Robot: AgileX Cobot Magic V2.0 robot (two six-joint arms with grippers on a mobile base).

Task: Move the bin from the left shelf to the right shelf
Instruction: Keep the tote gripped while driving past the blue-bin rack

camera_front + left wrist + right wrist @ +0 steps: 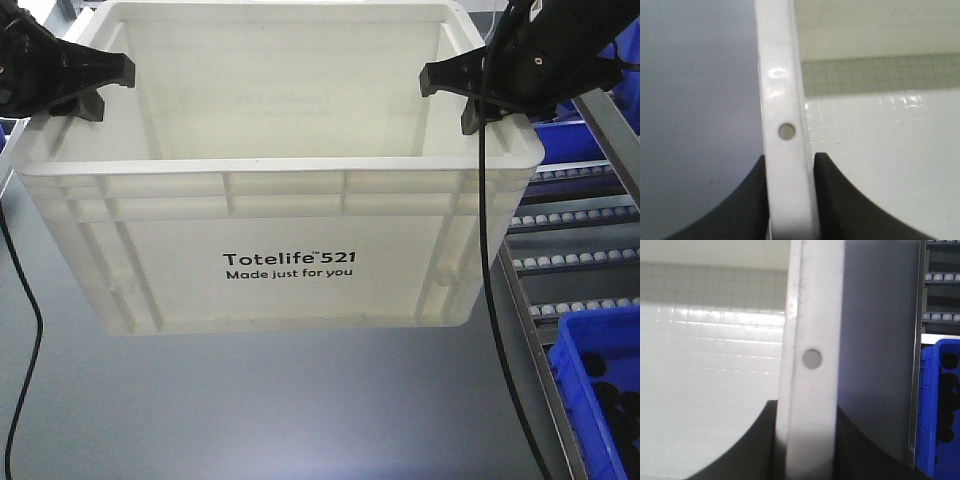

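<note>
Jaws of the left gripper (105, 90) are clamped on the left rim of the bin (290, 215), one finger inside, one outside. The right gripper (452, 100) pinches the right rim likewise. The bin is held between them, beside the roller shelf (570, 225).

Bin (280, 215) fills the middle, left pincer (108, 90) clamped on its rim at ten o'clock, right pincer (450, 100) at two; blue bin (600, 390) down at four o'clock.
</note>
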